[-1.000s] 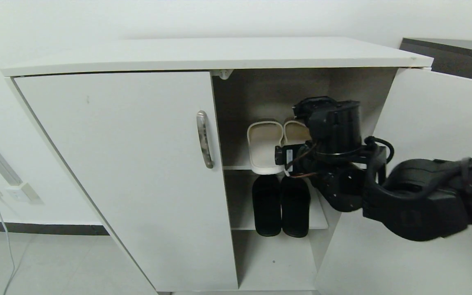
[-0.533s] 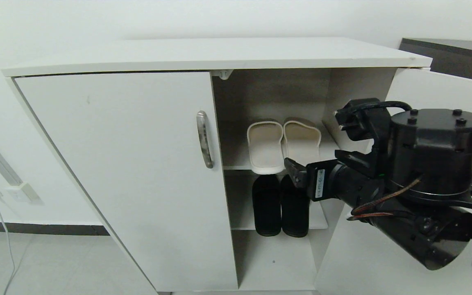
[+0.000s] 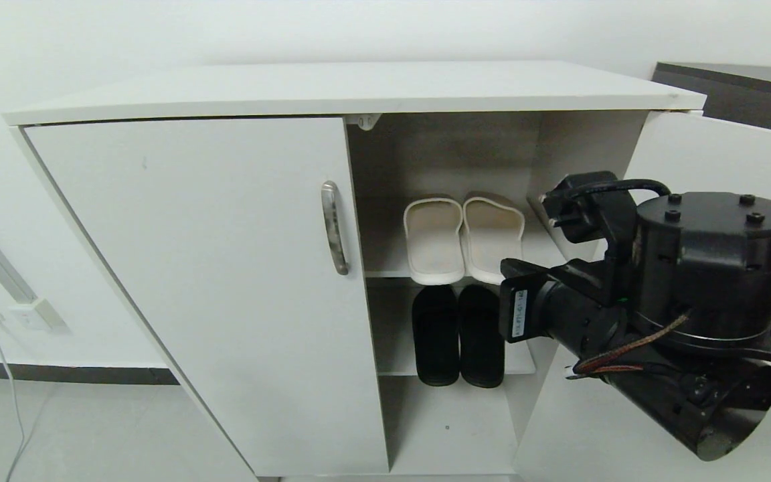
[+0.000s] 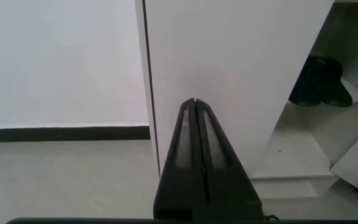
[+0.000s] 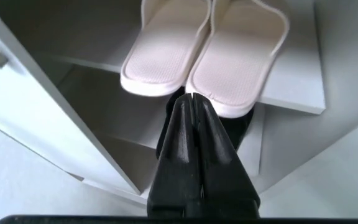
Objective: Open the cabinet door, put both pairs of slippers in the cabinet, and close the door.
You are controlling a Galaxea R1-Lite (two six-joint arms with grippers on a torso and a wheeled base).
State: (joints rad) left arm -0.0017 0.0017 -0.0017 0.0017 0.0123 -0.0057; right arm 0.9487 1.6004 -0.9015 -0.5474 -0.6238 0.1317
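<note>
- A small white sticker (image 3: pixel 518 314) sits on the dark housing at the wrist end of the right arm (image 3: pixel 713 268). The head view shows it in front of the open cabinet (image 3: pixel 359 87) (it is a narrow strip, set on end).
- A line of dark characters runs along the sticker's length, top to bottom. The print is too small to make out, so no word or number can be given.
- Nothing else can be read.
</note>
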